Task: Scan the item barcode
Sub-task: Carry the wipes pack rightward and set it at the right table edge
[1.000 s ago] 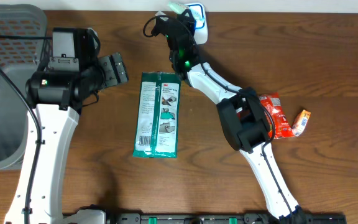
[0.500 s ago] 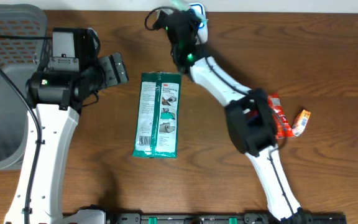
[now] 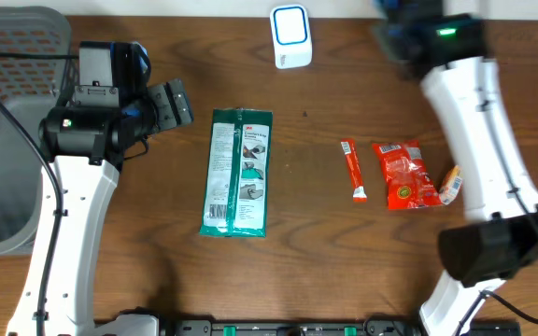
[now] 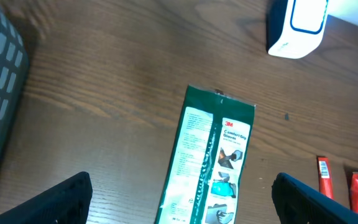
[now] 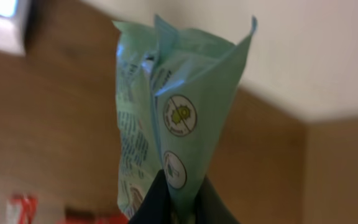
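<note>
Right gripper (image 5: 174, 200) grasping pale green packet (image 5: 179, 106), upper right | left gripper (image 3: 170, 105) released, upper left | scanner (image 3: 290, 37) top centre

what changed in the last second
The right gripper, shut on the pale green packet, swung from over the scanner away to the right along the table's back edge. The left gripper, open, the green glove pack and the scanner stayed put.
</note>
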You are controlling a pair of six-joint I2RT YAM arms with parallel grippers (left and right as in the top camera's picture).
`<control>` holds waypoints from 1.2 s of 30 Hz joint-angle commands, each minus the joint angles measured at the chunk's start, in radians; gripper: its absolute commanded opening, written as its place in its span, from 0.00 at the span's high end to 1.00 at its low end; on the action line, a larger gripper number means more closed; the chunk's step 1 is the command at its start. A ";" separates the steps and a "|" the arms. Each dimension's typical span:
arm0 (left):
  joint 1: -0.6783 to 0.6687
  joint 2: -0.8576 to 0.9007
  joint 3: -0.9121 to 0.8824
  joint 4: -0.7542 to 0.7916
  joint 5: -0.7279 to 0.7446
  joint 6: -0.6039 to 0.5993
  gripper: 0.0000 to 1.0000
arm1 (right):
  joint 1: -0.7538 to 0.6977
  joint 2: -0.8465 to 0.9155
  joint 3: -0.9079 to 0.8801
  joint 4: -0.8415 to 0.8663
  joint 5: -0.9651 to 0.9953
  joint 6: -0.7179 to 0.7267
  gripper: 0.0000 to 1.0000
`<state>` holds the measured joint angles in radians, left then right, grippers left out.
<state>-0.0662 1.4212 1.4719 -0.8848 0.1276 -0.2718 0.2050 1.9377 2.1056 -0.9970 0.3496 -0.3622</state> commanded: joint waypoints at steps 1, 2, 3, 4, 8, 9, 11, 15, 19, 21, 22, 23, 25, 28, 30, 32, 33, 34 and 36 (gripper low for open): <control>0.004 -0.002 0.000 -0.001 -0.006 0.010 0.07 | -0.192 0.026 -0.014 -0.131 -0.180 0.123 0.99; 0.004 -0.002 0.000 -0.001 -0.006 0.010 0.07 | -0.236 0.038 -0.022 -0.158 -0.192 0.123 0.99; 0.004 -0.002 0.000 -0.001 -0.006 0.010 0.07 | -0.278 0.051 -0.031 -0.179 -0.198 0.123 0.99; 0.004 -0.002 0.000 -0.001 -0.006 0.010 0.07 | -0.300 0.060 -0.037 -0.188 -0.198 0.122 0.99; 0.004 -0.002 0.000 -0.001 -0.006 0.009 0.07 | -0.439 0.111 -0.101 -0.195 -0.198 0.117 0.99; 0.004 -0.002 0.000 -0.001 -0.006 0.010 0.07 | -0.470 0.120 -0.121 -0.185 -0.198 0.117 0.99; 0.004 -0.002 0.000 -0.001 -0.006 0.010 0.07 | -0.533 0.138 -0.164 -0.160 -0.198 0.118 0.99; 0.004 -0.002 0.000 -0.001 -0.006 0.010 0.07 | -0.618 0.151 -0.262 -0.093 -0.232 0.071 0.99; 0.004 -0.002 0.000 -0.001 -0.006 0.010 0.07 | -0.667 0.151 -0.384 0.016 -0.265 0.023 0.99; 0.004 -0.002 0.000 -0.001 -0.006 0.010 0.07 | -0.685 0.151 -0.447 0.077 -0.266 0.011 0.97; 0.004 -0.002 0.000 -0.001 -0.006 0.010 0.07 | -0.692 0.152 -0.493 0.129 -0.266 0.001 0.92; 0.004 -0.002 0.000 -0.001 -0.006 0.009 0.07 | -0.693 0.152 -0.507 0.144 -0.267 0.001 0.81; 0.004 -0.002 0.000 -0.001 -0.006 0.010 0.07 | -0.695 0.152 -0.520 0.161 -0.274 0.002 0.56; 0.004 -0.002 0.000 -0.001 -0.006 0.010 0.07 | -0.695 0.151 -0.515 0.168 -0.272 0.002 0.42; 0.004 -0.002 0.000 -0.001 -0.006 0.010 0.07 | -0.695 0.149 -0.506 0.165 -0.269 0.003 0.31; 0.004 -0.002 0.000 -0.001 -0.006 0.010 0.07 | -0.695 0.145 -0.487 0.145 -0.269 0.003 0.21; 0.004 -0.002 0.000 -0.001 -0.006 0.010 0.07 | -0.695 0.140 -0.471 0.130 -0.269 0.011 0.19; 0.004 -0.002 0.000 -0.001 -0.006 0.009 0.07 | -0.694 0.131 -0.446 0.112 -0.274 0.040 0.18; 0.004 -0.002 0.000 -0.001 -0.006 0.010 0.07 | -0.693 0.118 -0.399 0.075 -0.319 0.080 0.20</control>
<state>-0.0662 1.4212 1.4719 -0.8856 0.1276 -0.2722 -0.4862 2.0918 1.6165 -0.8875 0.0818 -0.3470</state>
